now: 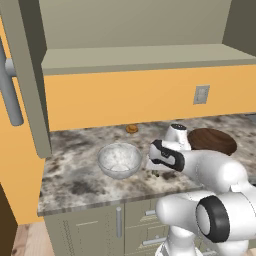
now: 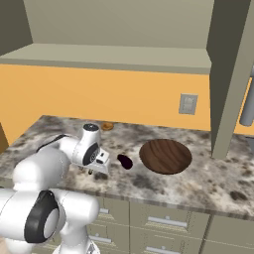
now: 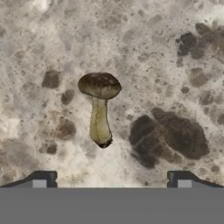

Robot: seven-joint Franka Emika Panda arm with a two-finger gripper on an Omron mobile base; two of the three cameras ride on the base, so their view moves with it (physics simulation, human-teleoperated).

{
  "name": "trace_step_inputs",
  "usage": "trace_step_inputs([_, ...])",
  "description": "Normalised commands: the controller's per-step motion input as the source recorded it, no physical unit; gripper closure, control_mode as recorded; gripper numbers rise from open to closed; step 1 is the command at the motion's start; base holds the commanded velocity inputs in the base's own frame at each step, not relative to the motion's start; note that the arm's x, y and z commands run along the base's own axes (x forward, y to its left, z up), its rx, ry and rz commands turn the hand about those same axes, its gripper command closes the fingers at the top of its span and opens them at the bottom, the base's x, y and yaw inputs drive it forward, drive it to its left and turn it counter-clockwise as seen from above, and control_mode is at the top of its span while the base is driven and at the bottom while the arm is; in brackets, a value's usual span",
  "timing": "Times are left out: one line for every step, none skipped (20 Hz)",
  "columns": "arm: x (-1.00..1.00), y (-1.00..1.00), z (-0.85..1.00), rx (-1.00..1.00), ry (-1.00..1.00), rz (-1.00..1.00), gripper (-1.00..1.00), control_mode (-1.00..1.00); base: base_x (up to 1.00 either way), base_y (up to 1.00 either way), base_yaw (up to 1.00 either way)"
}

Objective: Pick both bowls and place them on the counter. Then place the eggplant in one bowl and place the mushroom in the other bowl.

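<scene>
Gripper [image 3: 111, 179] spread wide and empty, poised directly above the mushroom [image 3: 99, 107], which lay on its side on the counter [image 1: 75, 175] near the front edge, beside the glass bowl [image 1: 119, 160]. Probably light, soft and easily crushed; a gentle pinch across the stem appeared best.

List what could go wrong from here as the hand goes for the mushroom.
The tiny brown-capped mushroom lies flat on the speckled marble counter between the open gripper fingertips; closing too high could miss it or roll it away.

The glossy dark purple eggplant sits near the hand, so a swing might knock it.

The clear glass bowl stands close beside the wrist and could be bumped.
</scene>
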Motion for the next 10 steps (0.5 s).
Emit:
trace_step_inputs([0.30, 0.04, -0.20, 0.00, 0.00, 0.01, -1.00, -1.00, 0.00, 0.00, 0.00])
trace_step_inputs([0.34, 0.03, -0.21, 0.00, 0.00, 0.01, -1.00, -1.00, 0.00, 0.00, 0.00])
trace_step_inputs([0.38, 0.02, -0.19, 0.00, 0.00, 0.03, -1.00, -1.00, 0.00, 0.00, 0.00])
trace_step_inputs([0.40, 0.00, -0.18, 0.00, 0.00, 0.04, -1.00, -1.00, 0.00, 0.00, 0.00])
trace_step_inputs([0.42, 0.00, -0.17, 0.00, 0.00, 0.05, -1.00, -1.00, 0.00, 0.00, 0.00])
trace_step_inputs([0.42, 0.00, -0.15, 0.00, 0.00, 0.05, -1.00, -1.00, 0.00, 0.00, 0.00])
trace_step_inputs([0.41, 0.00, -0.16, 0.00, 0.00, 0.05, -1.00, -1.00, 0.00, 0.00, 0.00])
trace_step_inputs([0.41, 0.00, -0.16, 0.00, 0.00, 0.05, -1.00, -1.00, 0.00, 0.00, 0.00])
trace_step_inputs([0.41, 0.00, -0.18, 0.00, 0.00, 0.05, -1.00, -1.00, 0.00, 0.00, 0.00])
trace_step_inputs([0.40, 0.00, -0.19, 0.00, 0.00, 0.05, -1.00, -1.00, 0.00, 0.00, 0.00])
